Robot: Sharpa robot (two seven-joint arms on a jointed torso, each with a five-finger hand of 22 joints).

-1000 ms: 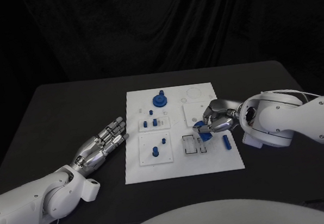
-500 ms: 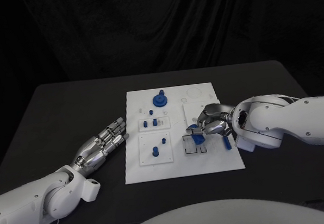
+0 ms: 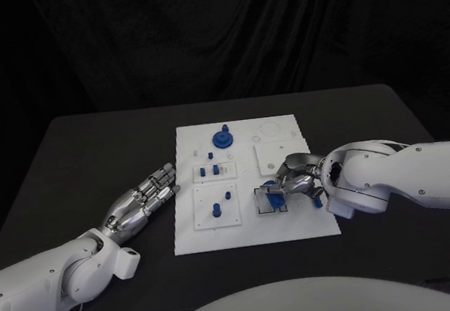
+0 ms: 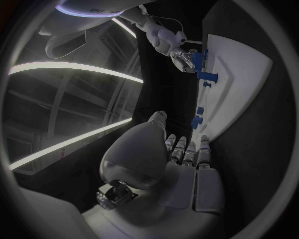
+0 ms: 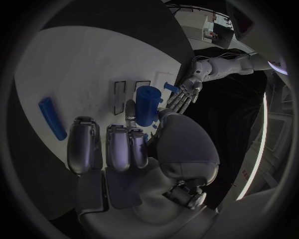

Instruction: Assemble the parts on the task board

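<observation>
Near the task board's [image 3: 258, 231] front edge, right hand [image 3: 294, 183] grips a blue part [image 5: 147, 105]; left hand [image 3: 143, 200] released.

- A black table [image 3: 93, 155] with a matte top stands in the middle of the room, its far corners rounded.
- Behind it hangs a dark curtain [image 3: 211, 35] in loose vertical folds, covering the whole back wall.
- Long strip lights [image 4: 74, 69] run overhead in pale curved lines.
</observation>
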